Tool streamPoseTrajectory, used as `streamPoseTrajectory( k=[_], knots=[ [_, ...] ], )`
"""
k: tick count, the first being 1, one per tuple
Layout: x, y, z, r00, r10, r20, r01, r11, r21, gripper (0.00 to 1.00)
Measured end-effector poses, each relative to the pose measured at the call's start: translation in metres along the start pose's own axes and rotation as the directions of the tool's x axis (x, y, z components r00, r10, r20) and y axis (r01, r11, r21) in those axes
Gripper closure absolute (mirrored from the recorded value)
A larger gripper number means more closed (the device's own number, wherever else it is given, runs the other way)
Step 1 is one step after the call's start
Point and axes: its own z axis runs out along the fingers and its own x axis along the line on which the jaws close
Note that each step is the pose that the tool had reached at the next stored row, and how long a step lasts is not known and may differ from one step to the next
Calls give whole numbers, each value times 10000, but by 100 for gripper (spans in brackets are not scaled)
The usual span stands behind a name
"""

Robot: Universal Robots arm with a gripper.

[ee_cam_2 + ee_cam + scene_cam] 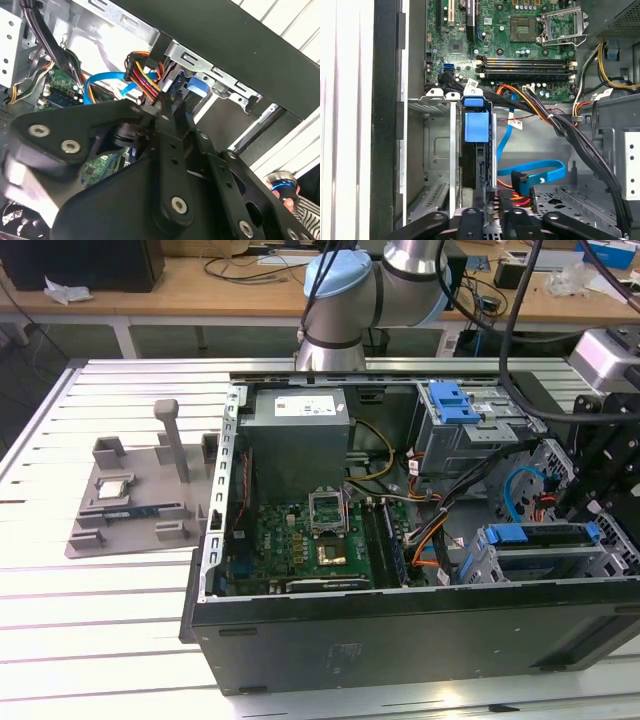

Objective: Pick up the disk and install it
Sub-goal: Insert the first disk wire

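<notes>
The disk (540, 538) sits on edge in the drive cage (478, 562) at the lower right of the exterior view, its blue rails level with the cage's rim. In the first wrist view its blue tab (476, 126) stands straight in the slot between the cage's metal walls. It looks mostly home to me, though I can't see whether it has latched.

My gripper (164, 112) hangs at the other end of the cage from that tab, inside the open computer case (400, 640) at the exterior view's right. Whether I am clamped on the disk or merely close above it, I cannot tell; my own black linkage hides the contact.

I judge the step in hand to be seating the disk. To do it well, I should press straight along the slot and keep the rails parallel to the cage walls. Any tilt would likely jam a rail against the sheet metal. Steady, gentle force is better than a shove.

The blue data cable (535, 172) loops just beside the cage, and the red, orange and yellow wire bundle (142, 70) runs near my linkage. Both could snag or get pinched, so I should stay clear of them. The motherboard (300, 540) lies well apart, toward the exterior view's centre
</notes>
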Motion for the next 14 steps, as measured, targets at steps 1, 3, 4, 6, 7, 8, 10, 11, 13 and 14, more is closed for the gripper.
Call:
streamPoseTrajectory(
  k=[1,3,4,6,7,8,10,11,13,14],
  knots=[
    [0,0,1,10000,-1,23,1,10000,0,84],
    [0,0,0,10000,-3,58,3,10000,0,84],
    [3,0,1,10000,-4,71,4,10000,0,84],
    [38,8,6,10000,5,-50,-5,10000,0,84],
    [52,13,9,9999,8,-131,-8,10000,0,84],
    [60,18,12,9998,11,-178,-11,10000,1,84],
    [65,30,32,9997,14,-247,-14,10000,1,84],
    [65,34,40,9997,14,-246,-14,10000,1,84],
    [56,38,54,9997,13,-246,-13,10000,1,84],
    [46,39,59,9997,13,-244,-13,10000,1,84]
  ],
)
